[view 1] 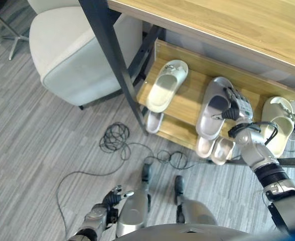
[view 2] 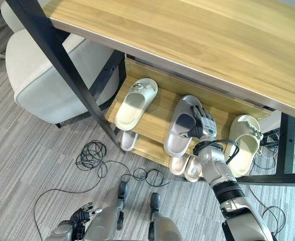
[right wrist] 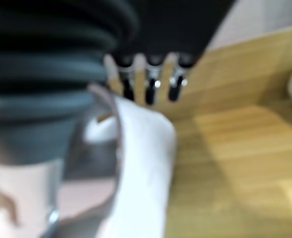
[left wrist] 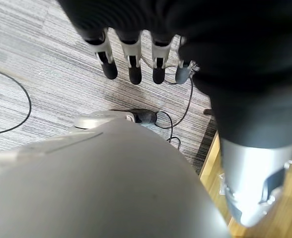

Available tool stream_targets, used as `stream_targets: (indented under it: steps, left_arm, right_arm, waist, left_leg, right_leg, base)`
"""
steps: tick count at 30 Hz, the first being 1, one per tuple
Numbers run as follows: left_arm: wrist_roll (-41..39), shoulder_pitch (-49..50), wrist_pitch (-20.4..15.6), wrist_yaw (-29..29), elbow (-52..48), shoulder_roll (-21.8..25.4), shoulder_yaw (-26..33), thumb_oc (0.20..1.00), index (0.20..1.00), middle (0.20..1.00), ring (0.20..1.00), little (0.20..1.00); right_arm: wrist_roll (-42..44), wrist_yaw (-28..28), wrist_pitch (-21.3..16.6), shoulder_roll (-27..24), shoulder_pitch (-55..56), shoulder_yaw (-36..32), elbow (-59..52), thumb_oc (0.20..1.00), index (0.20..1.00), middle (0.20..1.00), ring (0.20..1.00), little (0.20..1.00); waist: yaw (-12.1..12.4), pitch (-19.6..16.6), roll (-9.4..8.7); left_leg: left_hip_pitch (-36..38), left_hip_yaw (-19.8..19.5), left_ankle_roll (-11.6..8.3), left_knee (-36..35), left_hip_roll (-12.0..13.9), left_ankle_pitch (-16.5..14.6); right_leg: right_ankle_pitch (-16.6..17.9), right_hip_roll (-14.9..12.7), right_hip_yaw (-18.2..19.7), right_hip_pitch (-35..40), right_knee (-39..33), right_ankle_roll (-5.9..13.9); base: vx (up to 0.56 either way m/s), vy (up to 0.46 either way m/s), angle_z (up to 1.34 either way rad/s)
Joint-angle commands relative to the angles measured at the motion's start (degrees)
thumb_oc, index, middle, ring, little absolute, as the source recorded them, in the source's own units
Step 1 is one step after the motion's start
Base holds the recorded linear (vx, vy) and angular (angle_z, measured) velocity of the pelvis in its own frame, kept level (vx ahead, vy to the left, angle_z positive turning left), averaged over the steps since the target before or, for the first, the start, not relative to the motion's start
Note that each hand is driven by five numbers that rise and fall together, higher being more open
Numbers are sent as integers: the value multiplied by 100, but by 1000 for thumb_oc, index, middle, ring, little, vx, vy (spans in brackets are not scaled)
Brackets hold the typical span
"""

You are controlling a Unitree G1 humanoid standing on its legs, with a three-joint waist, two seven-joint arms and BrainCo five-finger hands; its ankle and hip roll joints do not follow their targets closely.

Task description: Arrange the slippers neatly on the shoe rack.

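Now, on the shoe rack's upper shelf: two pale slippers (view 1: 166,85).
My right hand (view 2: 200,123): fingers open at a grey slipper (view 2: 181,125).
My left hand (left wrist: 136,62): fingers straight, idle.
Right: grasp it.

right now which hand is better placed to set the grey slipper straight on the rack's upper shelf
Right. The right hand is already on the grey slipper on the shoe rack, thumb in its opening. The left hand hangs low over the floor, away from the rack.
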Motion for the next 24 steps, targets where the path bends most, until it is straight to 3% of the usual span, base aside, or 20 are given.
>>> stream_targets:
  steps: [1,10,13,24]
  left_arm:
    - [-203,-125,-143,32,-92,-276,-304,1000,1000,1000,1000,1000]
    - [-354,-113,-175,63,-211,-249,-411,1000,1000,1000,1000,1000]
    - [-613,-205,-43,-14,-270,-273,-443,1000,1000,1000,1000,1000]
    - [-663,-39,-56,-101,-414,-135,-604,1000,1000,1000,1000,1000]
  right_arm:
    - [93,-341,-20,-184,-388,-8,-67,1000,1000,1000,1000,1000]
    - [202,-891,208,-40,-737,-161,229,1000,1000,1000,1000,1000]
    - [132,-800,294,-169,-722,-209,155,1000,1000,1000,1000,1000]
    - [662,-1263,449,-274,-1428,-321,963,1000,1000,1000,1000,1000]
  waist:
    - [205,-147,-123]
    - [277,-105,-119]
    - [243,-131,-109]
    - [330,-155,-44]
  left_leg:
    - [-302,-266,127,1029,-137,-926]
    - [-322,-305,125,1032,-171,-939]
    - [-306,-287,131,1024,-178,-964]
    - [-318,-279,133,972,-202,-956]
  right_leg:
    - [-722,-337,252,-341,1098,368]
    - [-712,-353,227,-316,1057,363]
    - [-716,-368,217,-303,1041,376]
    - [-702,-376,233,-334,1001,364]
  base:
    - [0,0,0]
    - [11,2,5]
    - [0,0,0]
    - [0,0,0]
